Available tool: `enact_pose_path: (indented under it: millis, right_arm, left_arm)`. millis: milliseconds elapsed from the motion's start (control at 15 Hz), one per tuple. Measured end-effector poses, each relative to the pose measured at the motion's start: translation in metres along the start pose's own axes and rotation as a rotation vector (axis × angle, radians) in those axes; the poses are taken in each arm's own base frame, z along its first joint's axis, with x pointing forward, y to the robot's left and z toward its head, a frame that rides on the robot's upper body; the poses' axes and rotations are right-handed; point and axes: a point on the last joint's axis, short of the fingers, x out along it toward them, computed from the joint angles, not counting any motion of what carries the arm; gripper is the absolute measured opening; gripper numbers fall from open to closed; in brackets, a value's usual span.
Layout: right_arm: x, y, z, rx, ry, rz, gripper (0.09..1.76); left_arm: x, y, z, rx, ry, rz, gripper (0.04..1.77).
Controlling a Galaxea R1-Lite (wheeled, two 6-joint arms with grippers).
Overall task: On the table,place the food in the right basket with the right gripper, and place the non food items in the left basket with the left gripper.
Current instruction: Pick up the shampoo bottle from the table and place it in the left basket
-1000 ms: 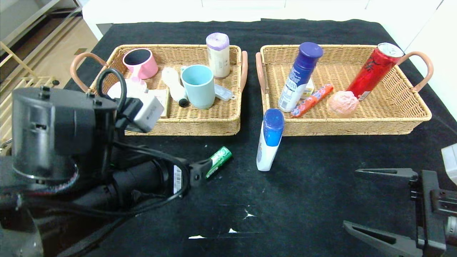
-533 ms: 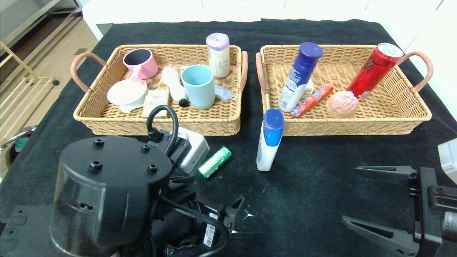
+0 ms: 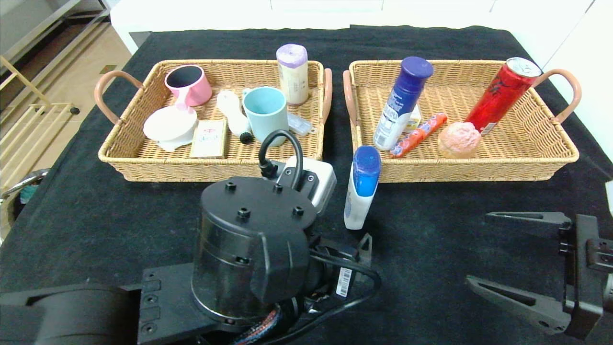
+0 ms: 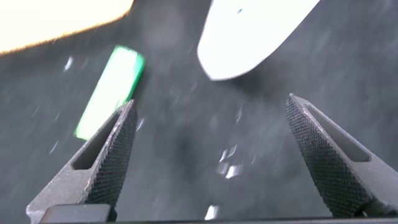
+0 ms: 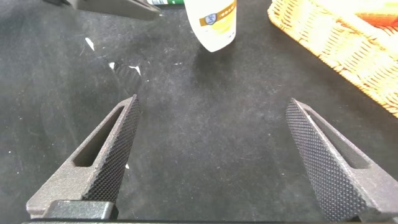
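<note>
- Left basket (image 3: 143, 170) is holding a pink mug (image 3: 187, 85), a teal cup (image 3: 266, 115), a purple-capped bottle (image 3: 292, 73) standing at the back wall, a white dish (image 3: 168, 125), a small card box (image 3: 209, 138) lying flat, and a white piece with a black tip beside the teal cup.
- Right basket (image 3: 479, 170) has a dark-blue-capped bottle (image 3: 401, 102) leaning, a red can (image 3: 503, 95) tilted against the far right corner, an orange-red wrapped stick (image 3: 418, 135) and a pinkish ball (image 3: 459, 139).
- Labels: there's print on the bottles and the can, but I can't read any of it from here.
- On the table, a white bottle with a blue cap (image 3: 361, 187) stands just in front of the right basket's near left corner.
- The green tube (image 4: 111, 90) lies on the black cloth; I only get it on the two wrist views, beyond one fingertip; the arm hides it from the head camera.
- Left gripper (image 4: 211, 152) is low over the cloth in front of the white bottle, jaws spread wide, holding nothing, touching nothing.
- Right gripper (image 3: 522, 263) hangs at the near right edge, jaws wide apart, nothing between them.
</note>
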Motion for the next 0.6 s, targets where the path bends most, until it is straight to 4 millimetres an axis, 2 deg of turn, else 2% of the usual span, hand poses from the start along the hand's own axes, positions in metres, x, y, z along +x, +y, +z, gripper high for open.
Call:
enact_pose_path:
  millis: [333,600]
  right_arm:
    - [-0.001,0.000,0.001,-0.003,-0.007,-0.006,1.71]
    - [-0.003,0.000,0.002,-0.006,-0.012,-0.009,1.71]
  left_arm:
    - [0.009,-0.014,-0.009,0.058,0.010,0.013,1.72]
    - [0.019,-0.020,-0.003,0.076,-0.009,0.060,1.72]
